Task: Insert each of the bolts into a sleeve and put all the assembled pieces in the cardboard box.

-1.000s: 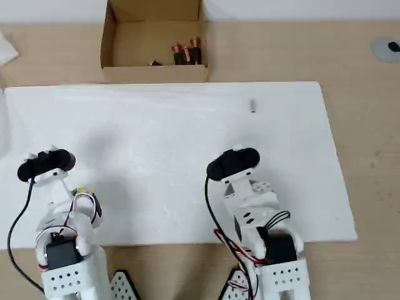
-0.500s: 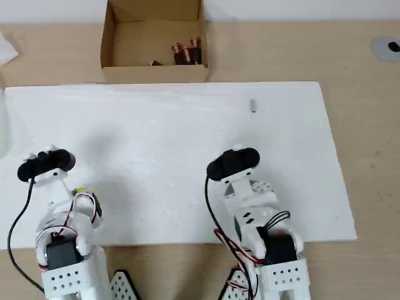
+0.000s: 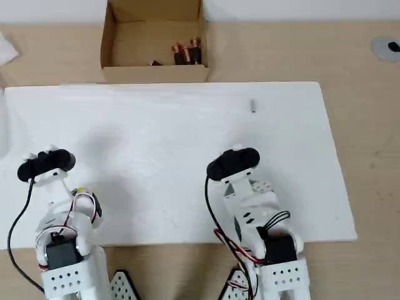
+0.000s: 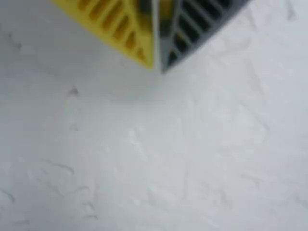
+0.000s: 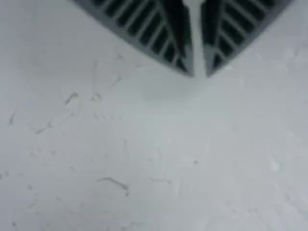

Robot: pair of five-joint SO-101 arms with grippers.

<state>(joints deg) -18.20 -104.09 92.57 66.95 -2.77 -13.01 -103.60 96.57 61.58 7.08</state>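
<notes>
The cardboard box (image 3: 112, 44) stands at the far edge of the white mat, with several copper-tipped assembled pieces (image 3: 186, 52) lying in its right part. One small grey piece (image 3: 253, 106) lies alone on the mat, right of the box. Folded back at the near left is my left arm; its gripper (image 4: 157, 67), one yellow finger and one grey, is shut just above bare mat. My right gripper (image 5: 197, 71) is likewise shut with nothing in it, over bare mat near the middle front.
The white mat (image 3: 156, 137) covers most of the wooden table (image 3: 362, 125). A grey disc (image 3: 386, 49) sits at the far right edge. Black wrist housings (image 3: 232, 162) rise above each arm base.
</notes>
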